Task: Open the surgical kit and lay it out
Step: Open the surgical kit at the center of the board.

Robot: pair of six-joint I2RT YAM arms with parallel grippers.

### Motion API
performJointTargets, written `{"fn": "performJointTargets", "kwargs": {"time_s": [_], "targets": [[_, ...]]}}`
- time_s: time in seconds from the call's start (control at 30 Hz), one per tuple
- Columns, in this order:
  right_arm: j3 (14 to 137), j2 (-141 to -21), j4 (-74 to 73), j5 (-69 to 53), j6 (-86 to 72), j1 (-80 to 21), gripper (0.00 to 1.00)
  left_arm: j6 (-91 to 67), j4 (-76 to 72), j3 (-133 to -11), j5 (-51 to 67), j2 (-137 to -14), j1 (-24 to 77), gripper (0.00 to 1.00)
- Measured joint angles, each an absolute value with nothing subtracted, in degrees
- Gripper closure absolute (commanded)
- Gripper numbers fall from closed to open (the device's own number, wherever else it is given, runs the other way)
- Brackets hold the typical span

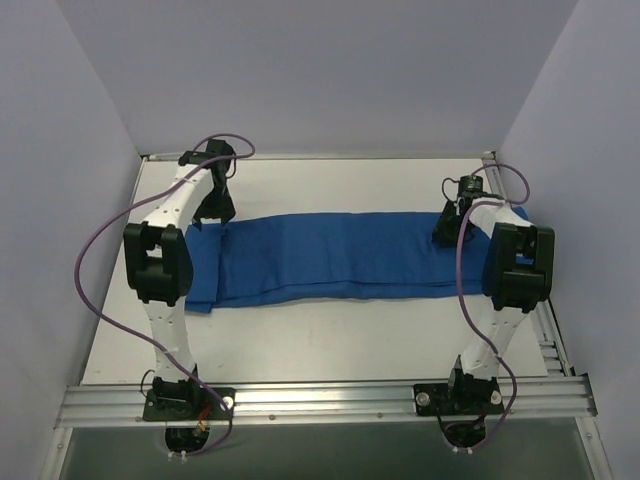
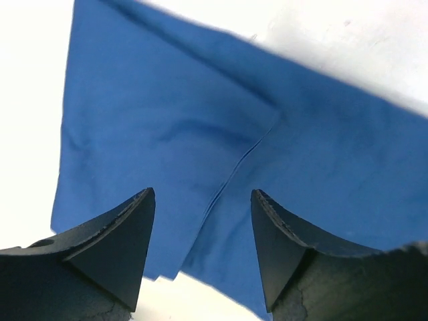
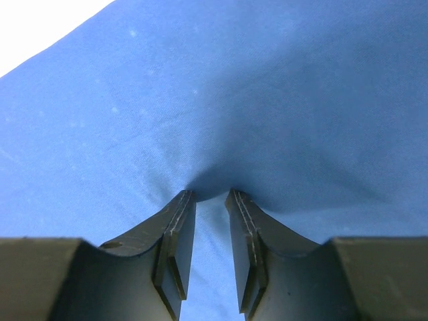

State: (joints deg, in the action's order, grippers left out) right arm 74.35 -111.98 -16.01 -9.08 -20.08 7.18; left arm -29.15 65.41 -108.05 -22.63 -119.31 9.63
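The surgical kit shows as a royal-blue cloth wrap (image 1: 340, 255) lying in a long folded strip across the white table. My left gripper (image 1: 212, 212) hovers over the strip's left end. In the left wrist view it (image 2: 202, 194) stands open with nothing between the fingers, and the cloth (image 2: 167, 120) below shows overlapping layers and a corner edge. My right gripper (image 1: 452, 232) is at the strip's right end. In the right wrist view its jaws (image 3: 209, 194) stand narrowly apart with a pucker of cloth (image 3: 267, 100) drawn up at the tips.
The white table (image 1: 330, 335) lies bare in front of the cloth. An aluminium rail (image 1: 330, 400) carries both arm bases at the near edge, and another rail (image 1: 555, 335) runs along the right side. Pale walls close in the left, back and right.
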Motion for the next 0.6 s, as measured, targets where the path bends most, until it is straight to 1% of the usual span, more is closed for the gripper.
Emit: {"fn": "performJointTargets", "kwargs": {"time_s": [0.3,0.6], "targets": [[73.5,-111.5,-14.8,-10.5,-19.7,7.2,0.70,-29.1,68.4,-119.6,-28.3,-133.4,10.7,0.31],[72.3,-111.0,-13.4,-11.4,-19.7,7.5,0.70,-29.2,70.4,-119.2,-29.7,-134.6,13.0,0.33]]}}
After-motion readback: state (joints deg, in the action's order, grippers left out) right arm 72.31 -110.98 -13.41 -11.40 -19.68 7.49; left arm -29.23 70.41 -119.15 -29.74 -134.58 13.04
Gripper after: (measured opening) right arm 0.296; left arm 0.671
